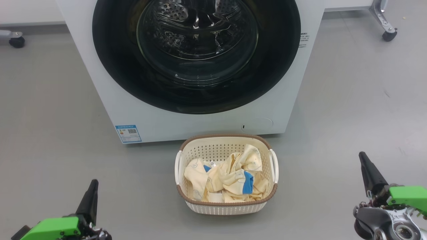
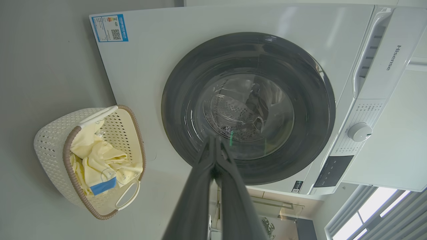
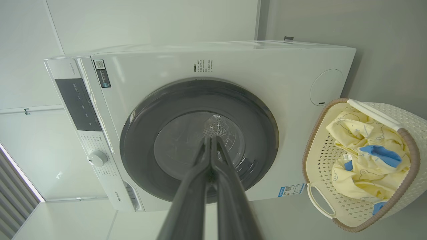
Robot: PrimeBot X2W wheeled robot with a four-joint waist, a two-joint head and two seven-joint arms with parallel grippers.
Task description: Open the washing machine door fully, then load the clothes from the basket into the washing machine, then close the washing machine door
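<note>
The white washing machine (image 1: 100,86) stands straight ahead with its round black-rimmed door (image 1: 196,55) closed flush against the front. On the floor just before it sits the cream basket (image 1: 227,207) holding pale yellow clothes (image 1: 223,176) with blue cuffs. My left gripper (image 1: 93,182) is low at the left, shut and empty, well short of the basket. My right gripper (image 1: 361,154) is at the lower right, shut as well, holding nothing. In the left wrist view the shut gripper (image 2: 214,138) points toward the door (image 2: 248,106); in the right wrist view the gripper (image 3: 210,138) does the same.
Grey floor (image 1: 50,133) lies open on both sides of the basket. A caster wheel (image 1: 16,41) stands at the far left and a wheeled metal leg (image 1: 387,31) at the far right, behind the machine's front. A blue label (image 1: 128,133) marks the machine's lower left corner.
</note>
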